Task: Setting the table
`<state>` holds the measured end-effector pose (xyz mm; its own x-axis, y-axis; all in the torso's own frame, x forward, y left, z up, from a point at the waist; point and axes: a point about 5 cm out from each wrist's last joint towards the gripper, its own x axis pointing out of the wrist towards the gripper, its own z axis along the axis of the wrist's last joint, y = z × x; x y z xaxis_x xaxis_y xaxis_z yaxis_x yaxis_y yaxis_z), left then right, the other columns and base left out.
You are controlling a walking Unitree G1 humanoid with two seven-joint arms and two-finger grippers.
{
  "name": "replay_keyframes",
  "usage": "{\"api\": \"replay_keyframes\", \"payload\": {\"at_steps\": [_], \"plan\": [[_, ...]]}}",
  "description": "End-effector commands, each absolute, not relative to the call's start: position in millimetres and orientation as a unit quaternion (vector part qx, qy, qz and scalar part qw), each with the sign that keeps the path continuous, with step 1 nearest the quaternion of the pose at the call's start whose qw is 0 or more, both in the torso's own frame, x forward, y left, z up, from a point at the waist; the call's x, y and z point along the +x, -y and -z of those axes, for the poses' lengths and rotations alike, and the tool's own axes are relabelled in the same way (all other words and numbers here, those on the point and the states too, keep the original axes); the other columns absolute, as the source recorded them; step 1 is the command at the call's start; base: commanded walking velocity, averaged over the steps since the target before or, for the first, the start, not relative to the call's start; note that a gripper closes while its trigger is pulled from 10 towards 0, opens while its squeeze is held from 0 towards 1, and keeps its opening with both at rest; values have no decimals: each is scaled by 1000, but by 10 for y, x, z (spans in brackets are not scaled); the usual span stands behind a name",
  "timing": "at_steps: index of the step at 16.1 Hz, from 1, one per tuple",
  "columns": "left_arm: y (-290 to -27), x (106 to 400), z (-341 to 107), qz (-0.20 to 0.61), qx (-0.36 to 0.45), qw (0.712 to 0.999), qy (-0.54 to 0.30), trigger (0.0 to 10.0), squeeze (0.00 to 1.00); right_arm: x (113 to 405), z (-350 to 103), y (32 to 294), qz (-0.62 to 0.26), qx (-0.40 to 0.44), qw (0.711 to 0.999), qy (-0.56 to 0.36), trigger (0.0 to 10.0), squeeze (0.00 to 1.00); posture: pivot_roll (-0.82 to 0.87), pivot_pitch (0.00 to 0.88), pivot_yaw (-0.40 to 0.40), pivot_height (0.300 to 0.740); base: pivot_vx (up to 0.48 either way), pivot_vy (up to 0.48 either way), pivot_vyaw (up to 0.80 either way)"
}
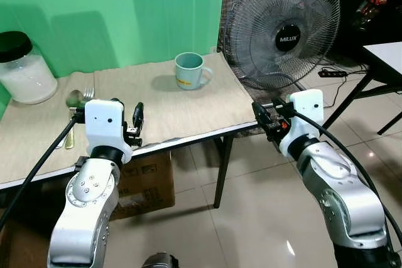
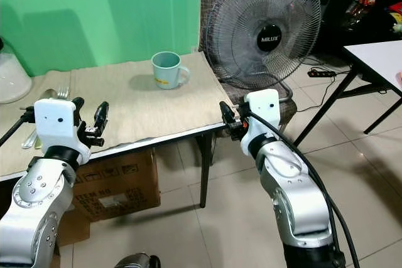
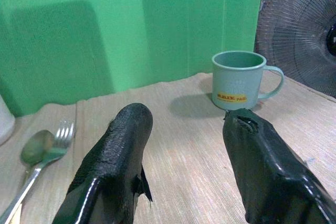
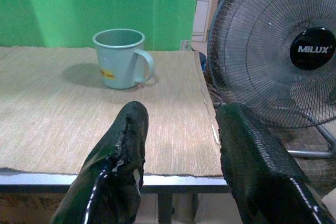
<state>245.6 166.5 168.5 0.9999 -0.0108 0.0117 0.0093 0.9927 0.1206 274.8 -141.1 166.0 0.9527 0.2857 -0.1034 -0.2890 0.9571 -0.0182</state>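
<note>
A teal mug (image 1: pixel 191 70) with a yellow label stands upright at the far right of the cloth-covered table (image 1: pixel 188 117), its handle pointing right. A spoon (image 3: pixel 34 148) and a fork (image 3: pixel 63 132) lie side by side on the cloth at the left. My left gripper (image 1: pixel 127 114) hovers open and empty over the table's near edge, just right of the cutlery. My right gripper (image 1: pixel 267 114) is open and empty, off the table's right front corner, facing the mug (image 4: pixel 118 59).
A lidded jar (image 1: pixel 25 73) of white contents stands at the table's far left. A large fan (image 1: pixel 282 26) stands just right of the table. A cardboard box (image 1: pixel 147 180) sits under the table. A white table (image 1: pixel 386 54) is at far right, over tiled floor.
</note>
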Motion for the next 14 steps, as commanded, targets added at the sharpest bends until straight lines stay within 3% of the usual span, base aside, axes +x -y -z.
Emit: {"api": "replay_keyframes", "payload": {"at_steps": [1,14], "plan": [[-1667,2468,-1689,2,60,998,6,10000,0,2769,-1693,1447,-136,-23,989,-46,10000,0,25,0,-32,740,0,0,0],[-1681,2437,-1685,7,73,997,3,10000,0,2781,-1681,1386,-144,-9,988,-54,10000,0,42,0,-44,740,0,0,0]]}}
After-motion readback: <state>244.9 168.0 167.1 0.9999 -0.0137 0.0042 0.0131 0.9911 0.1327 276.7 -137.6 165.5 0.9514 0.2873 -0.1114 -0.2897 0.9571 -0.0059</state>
